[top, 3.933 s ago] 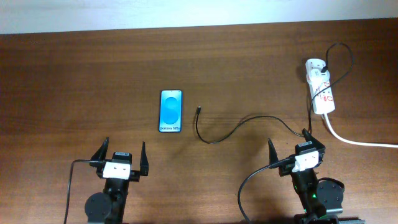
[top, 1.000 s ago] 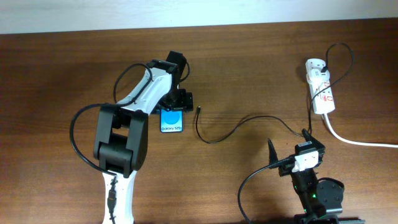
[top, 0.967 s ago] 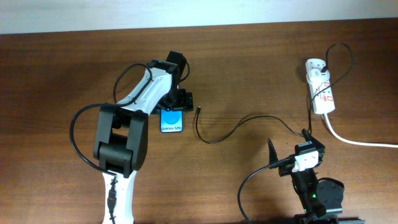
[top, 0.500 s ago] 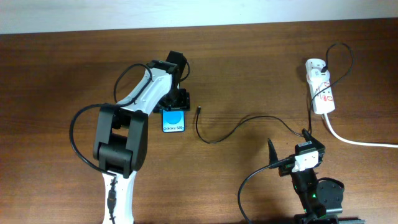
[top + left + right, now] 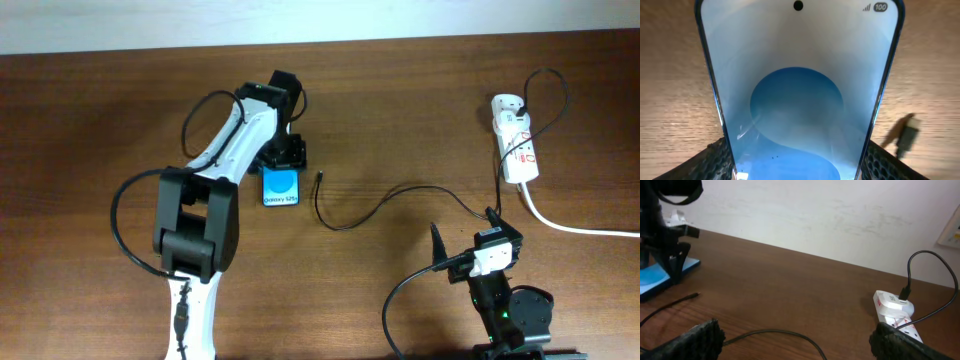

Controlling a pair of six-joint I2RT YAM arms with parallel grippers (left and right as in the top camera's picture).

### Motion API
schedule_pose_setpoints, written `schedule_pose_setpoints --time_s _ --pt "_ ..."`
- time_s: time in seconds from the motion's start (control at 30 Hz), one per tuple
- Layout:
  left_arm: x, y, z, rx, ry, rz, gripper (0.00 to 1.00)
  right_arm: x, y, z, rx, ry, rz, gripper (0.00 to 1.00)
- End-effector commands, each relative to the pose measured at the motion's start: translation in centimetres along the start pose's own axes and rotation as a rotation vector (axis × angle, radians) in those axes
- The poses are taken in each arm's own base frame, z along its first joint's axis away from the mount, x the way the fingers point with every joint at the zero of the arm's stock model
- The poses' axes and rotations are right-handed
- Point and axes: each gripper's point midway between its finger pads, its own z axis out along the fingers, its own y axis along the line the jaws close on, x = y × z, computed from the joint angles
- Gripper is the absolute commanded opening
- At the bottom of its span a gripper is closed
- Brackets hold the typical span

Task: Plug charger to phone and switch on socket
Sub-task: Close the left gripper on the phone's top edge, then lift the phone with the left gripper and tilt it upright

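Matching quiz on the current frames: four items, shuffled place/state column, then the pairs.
1 phone
2 charger tip
3 socket
4 right gripper

A open, holding nothing
B far right, white with red marks
C between the fingers of the left gripper
D lying loose just right of the phone

Pairs: 1-C, 2-D, 3-B, 4-A

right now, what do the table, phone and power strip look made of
Table: wood or wood-look laminate, with brown grain lines and a soft sheen. Phone: glossy glass front, it shows reflections; the dark rim could be metal or plastic. Power strip: probably smooth white plastic, by its moulded look.
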Motion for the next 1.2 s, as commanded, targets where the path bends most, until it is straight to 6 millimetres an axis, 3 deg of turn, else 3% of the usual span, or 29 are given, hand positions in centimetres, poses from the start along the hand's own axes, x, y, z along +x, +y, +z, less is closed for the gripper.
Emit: schedule_pose_setpoints --time_s 0.0,0.1,0.23,0.33,0.47,0.63,0.77,0.93,1.0,1.1,1.17 --pt "-1.6 -0.9 -3.0 0.030 -0.053 0.013 0.71 0.2 0.2 0.0 -0.005 0.004 0.004 0.98" --pt "-2.4 -1.2 -5.5 0.043 -0.087 0.011 0.69 0.2 0.2 0.0 -0.005 0.004 0.004 0.98" --pt "-3.7 -0.5 -10.5 0.065 -0.154 -0.012 0.57 0.2 0.2 0.0 -0.005 0.004 0.004 0.98" --pt "-4.1 -0.3 -12.8 0.076 -0.188 -0.018 0.38 0.2 0.2 0.0 -0.005 0.004 0.004 0.98" --pt "-4.1 -0.6 -13.2 0.102 -0.191 -0.018 0.00 0.2 0.2 0.0 -0.005 0.004 0.004 0.98" --pt "-3.8 -1.7 -13.9 0.283 -0.137 -0.053 0.00 0.2 0.2 0.0 -0.005 0.004 0.004 0.98" --pt "-3.4 -0.2 -14.9 0.465 -0.027 -0.256 0.00 0.2 0.2 0.0 -0.005 0.004 0.004 0.98" --pt "-1.4 -0.4 -17.4 0.713 0.154 -0.370 0.00 0.2 0.2 0.0 -0.005 0.003 0.004 0.98" --pt "-0.3 -0.3 -17.4 0.690 0.252 -0.520 0.00 0.2 0.2 0.0 -0.006 0.003 0.005 0.99" --pt "0.1 -0.9 -18.0 0.734 0.292 -0.527 0.00 0.2 0.2 0.0 -0.006 0.004 0.070 0.98" --pt "0.3 -2.5 -19.8 0.867 0.343 -0.516 0.00 0.2 0.2 0.0 -0.006 0.004 0.088 0.98"
